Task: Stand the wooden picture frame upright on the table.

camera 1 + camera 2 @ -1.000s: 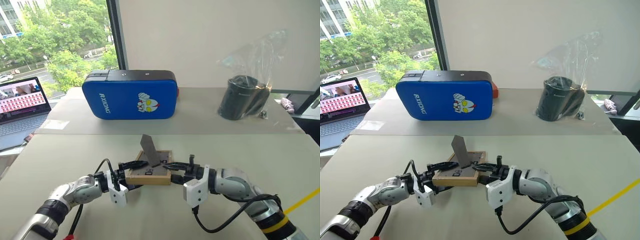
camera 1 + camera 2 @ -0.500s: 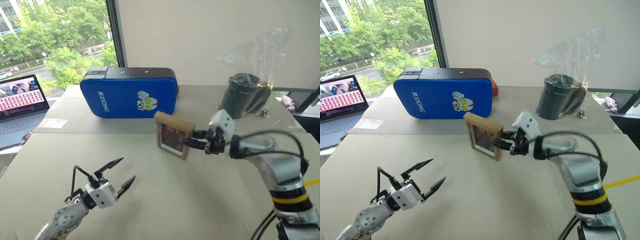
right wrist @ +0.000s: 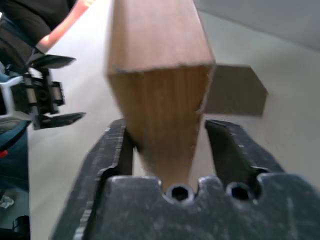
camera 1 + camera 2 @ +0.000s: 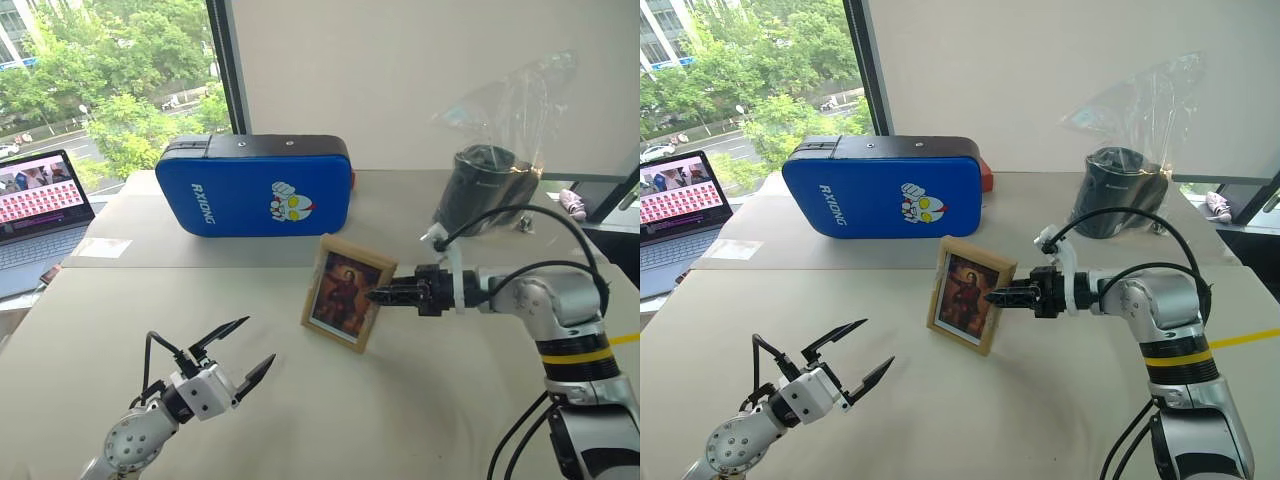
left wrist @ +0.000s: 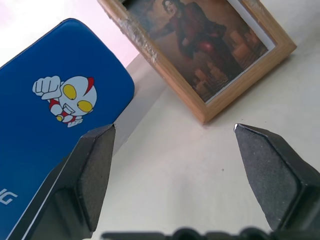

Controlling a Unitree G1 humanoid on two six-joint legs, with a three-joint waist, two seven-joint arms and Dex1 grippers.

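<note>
The wooden picture frame (image 4: 345, 290) stands upright on the table (image 4: 400, 400), its dark portrait facing me. Its fold-out stand (image 3: 235, 90) juts out behind it in the right wrist view. My right gripper (image 4: 372, 294) reaches in level from the right. Its jaws straddle the frame's right edge (image 3: 160, 75), open, with slim gaps between the wood and the fingers (image 3: 225, 145). My left gripper (image 4: 258, 340) hovers open and empty near the front left, well apart from the frame. In the left wrist view the frame (image 5: 210, 50) shows beyond the spread fingers (image 5: 95, 165).
A big blue pad (image 4: 265, 195) lies behind the frame, on the far part of the table. A black cylinder in a clear plastic bag (image 4: 480, 190) stands at the back right. An open laptop (image 4: 40, 200) sits at the far left.
The frame went from lying flat between both grippers, to lifted and tilted in the right gripper, to standing on the table. The right jaws have loosened. The left gripper pulled back towards the front left.
</note>
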